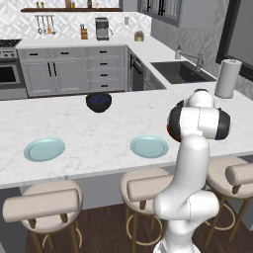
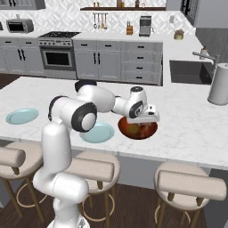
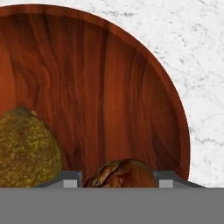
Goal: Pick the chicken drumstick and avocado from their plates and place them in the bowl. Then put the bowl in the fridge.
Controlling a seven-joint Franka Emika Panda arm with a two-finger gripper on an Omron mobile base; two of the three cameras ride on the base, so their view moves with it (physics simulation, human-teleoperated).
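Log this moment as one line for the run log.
claw: over bowl | avocado, chicken drumstick: in bowl | plates: bare

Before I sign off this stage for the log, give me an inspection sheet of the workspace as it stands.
Surface: white marble island counter, bare between the items.
Job's things: avocado and chicken drumstick both lie in the reddish-brown bowl; both pale blue plates are bare; the fridge is not checked.
Clutter: small dark bowl at the far side of the island; paper towel roll by the sink.
Grippers: gripper low over the bowl, the drumstick between its fingertips; a grip cannot be confirmed.
Cables: nothing seen.
Surroundings: three stools in front of the island; stove, grey cabinets and coffee machine behind it.
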